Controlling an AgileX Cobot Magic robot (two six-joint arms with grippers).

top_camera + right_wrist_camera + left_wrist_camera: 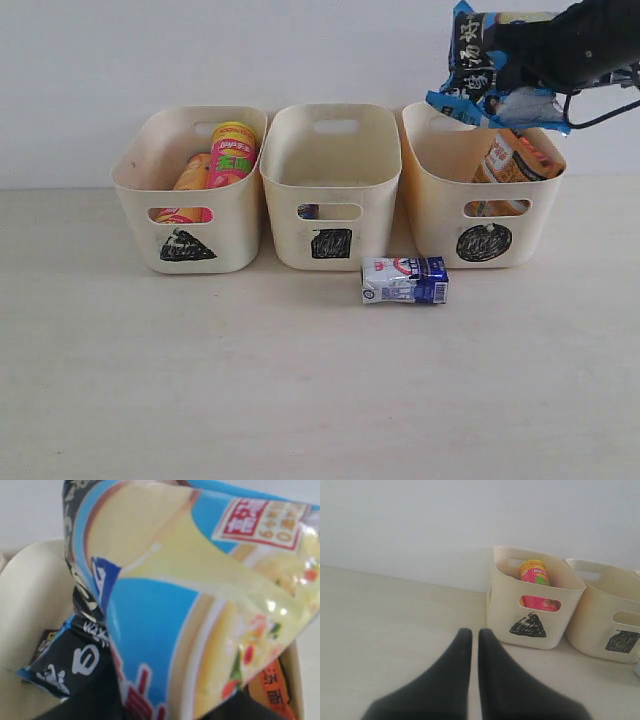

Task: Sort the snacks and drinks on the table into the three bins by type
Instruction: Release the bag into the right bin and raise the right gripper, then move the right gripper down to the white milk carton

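Above the right-hand tub, the right gripper (507,68) is clamped on a crinkly blue-black snack bag (478,62), holding it in the air over the cream plastic bin with a scribbled black circle (432,215). White Chinese characters run down the bag's dark edge, and the right wrist view shows a red label (260,522) with white characters; neither is sharp enough to read. An orange-brown crinkly bag (515,160) stands inside that bin, its print too small to make out. The middle cream bin with a black square (285,225) shows something dark (308,211) through its handle slot. The cream bin with a black triangle (135,170) holds a tall yellow chip cylinder (192,175) and a pink chip cylinder with a yellow lid (232,155). A small white and blue drink carton (404,280) lies on its side on the pale beige table (300,400), just before the square and circle bins. The left gripper (474,636) is well away from the triangle bin, fingers pressed together, empty.
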